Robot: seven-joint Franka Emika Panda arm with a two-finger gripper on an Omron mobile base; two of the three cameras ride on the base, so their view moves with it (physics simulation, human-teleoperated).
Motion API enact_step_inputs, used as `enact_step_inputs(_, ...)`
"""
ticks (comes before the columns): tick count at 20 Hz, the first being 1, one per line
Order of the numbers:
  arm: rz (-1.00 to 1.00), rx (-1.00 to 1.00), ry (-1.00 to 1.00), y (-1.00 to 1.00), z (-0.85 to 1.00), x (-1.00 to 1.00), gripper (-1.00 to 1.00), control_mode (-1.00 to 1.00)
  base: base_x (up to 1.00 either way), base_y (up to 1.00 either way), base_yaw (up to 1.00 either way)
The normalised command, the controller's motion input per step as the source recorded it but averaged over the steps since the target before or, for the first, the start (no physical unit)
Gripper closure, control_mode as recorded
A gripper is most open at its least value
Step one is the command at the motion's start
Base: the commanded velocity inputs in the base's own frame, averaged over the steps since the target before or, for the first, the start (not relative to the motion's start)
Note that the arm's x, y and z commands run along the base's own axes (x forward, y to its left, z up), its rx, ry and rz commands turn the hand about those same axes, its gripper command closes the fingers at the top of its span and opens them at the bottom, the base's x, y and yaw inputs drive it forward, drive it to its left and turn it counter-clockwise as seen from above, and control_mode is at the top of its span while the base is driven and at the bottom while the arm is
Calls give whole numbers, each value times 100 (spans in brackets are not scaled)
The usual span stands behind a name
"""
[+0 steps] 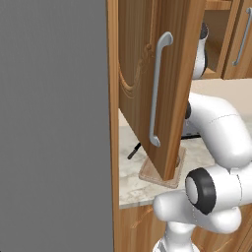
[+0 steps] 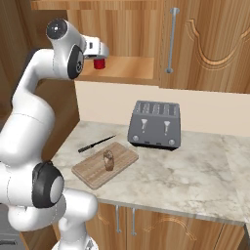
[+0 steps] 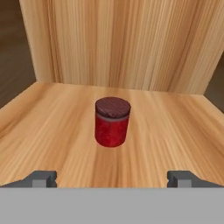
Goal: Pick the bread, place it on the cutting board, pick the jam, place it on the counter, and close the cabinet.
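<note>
Hand [image 3: 112, 178] spread — jam [image 3: 112, 121] ahead (bread [image 2: 108, 160] on cutting board [image 2: 93, 172]).

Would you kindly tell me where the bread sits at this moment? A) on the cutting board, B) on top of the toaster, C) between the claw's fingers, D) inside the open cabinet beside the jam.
A: the right base view shows the bread resting on the cutting board, in front of the toaster, while the open claw faces the jam on the cabinet shelf.

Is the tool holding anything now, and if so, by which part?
Nothing is held. The tool is open, and the small red cylindrical jam jar stands untouched on the wooden cabinet shelf ahead of it.
</note>
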Motion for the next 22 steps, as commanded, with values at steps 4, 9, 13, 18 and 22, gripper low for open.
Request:
enact_step_inputs(4, 0, 0, 0, 0, -12, 16, -100, -100, 0, 0, 0)
enact_step_inputs(9, 0, 0, 0, 0, -8, 22, -100, -100, 0, 0, 0)
enact_step_inputs(13, 0, 0, 0, 0, -4, 20, -100, -100, 0, 0, 0)
enact_step_inputs(18, 0, 0, 0, 0, -1, 19, -100, -100, 0, 0, 0)
enact_step_inputs(22, 0, 0, 0, 1, 0, 16, -100, -100, 0, 0, 0)
